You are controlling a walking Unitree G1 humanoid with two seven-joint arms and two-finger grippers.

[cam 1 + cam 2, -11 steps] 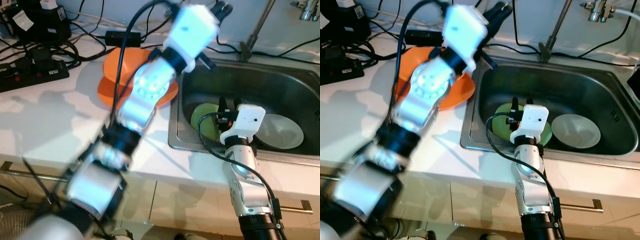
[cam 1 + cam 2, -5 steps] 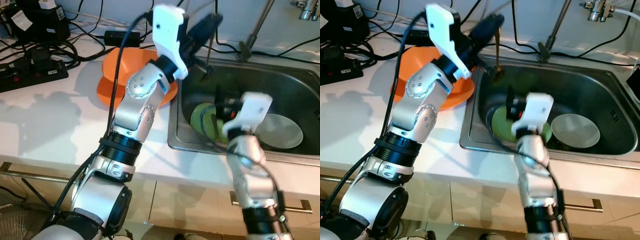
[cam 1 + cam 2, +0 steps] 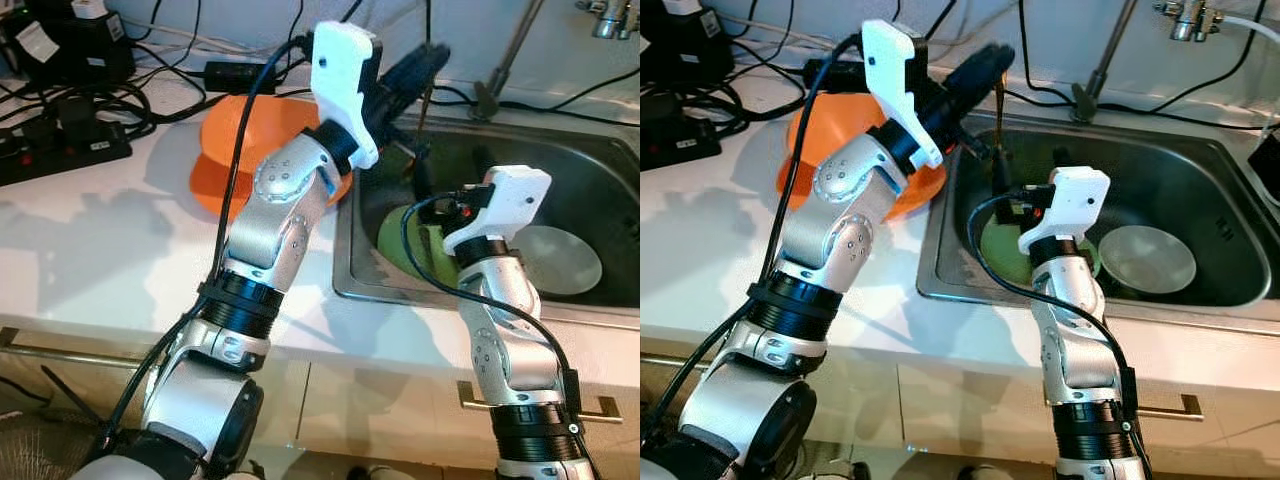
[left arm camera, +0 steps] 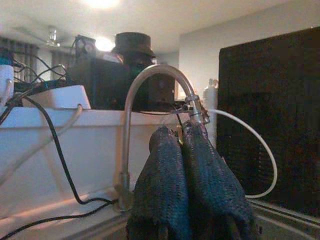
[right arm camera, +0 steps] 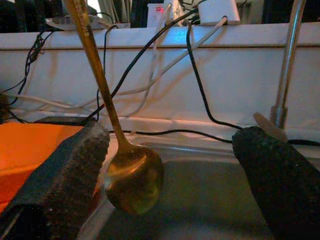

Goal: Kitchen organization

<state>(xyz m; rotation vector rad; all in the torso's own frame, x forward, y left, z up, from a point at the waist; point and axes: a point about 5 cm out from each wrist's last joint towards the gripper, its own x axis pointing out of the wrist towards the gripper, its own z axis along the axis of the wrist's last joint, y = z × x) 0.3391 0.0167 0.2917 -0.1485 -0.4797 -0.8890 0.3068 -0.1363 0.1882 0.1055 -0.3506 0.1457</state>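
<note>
The left gripper is raised above the far-left corner of the steel sink, its two black fingers pressed together on the top of a gold spoon, which hangs down from between them with its handle nearly upright and its bowl lowest, over the sink's left part. In the left wrist view those fingers lie flat against each other, with the curved faucet rising beyond their tips. The right gripper is lower, reaching into the sink, and its jaws are spread wide: in the right wrist view one finger stands to each side of the picture and the spoon's bowl hangs in the gap between them, close to one finger, though whether it touches that finger cannot be told. Beyond the right gripper's open jaws runs the sink's back rim with black and white cables draped along the wall. Below and just past the right gripper's fingers a green plate lies on the sink floor, and a white bowl sits beside it toward the robot's right. Behind the left arm, an orange bowl rests on an orange plate on the white counter, just beside the sink's left edge.
</note>
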